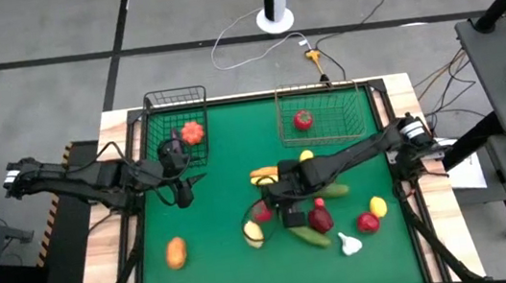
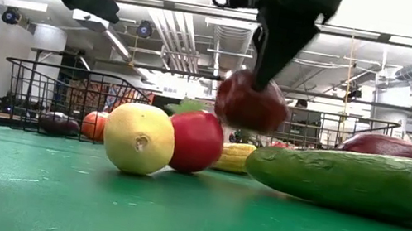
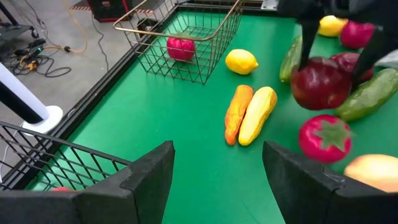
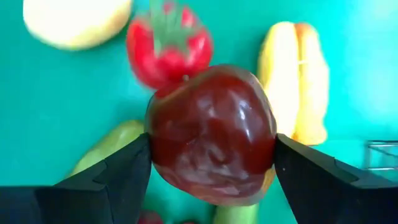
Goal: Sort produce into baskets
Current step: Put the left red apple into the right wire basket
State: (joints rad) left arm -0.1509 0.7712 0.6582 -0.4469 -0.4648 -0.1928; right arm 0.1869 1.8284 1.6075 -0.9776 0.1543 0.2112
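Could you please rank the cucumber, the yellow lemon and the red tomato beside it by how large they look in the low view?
1. Cucumber, clearly largest, though it lies nearer the camera.
2. Yellow lemon and red tomato: about alike; the lemon partly covers the tomato, so no firm ranking.

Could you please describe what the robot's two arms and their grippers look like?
Both arms are dark, slim and jointed, with black cables running along them. The left gripper and right gripper each end in two broad, matte black wedge-shaped jaws. White bands with dark markings are visible near the arms' bases.
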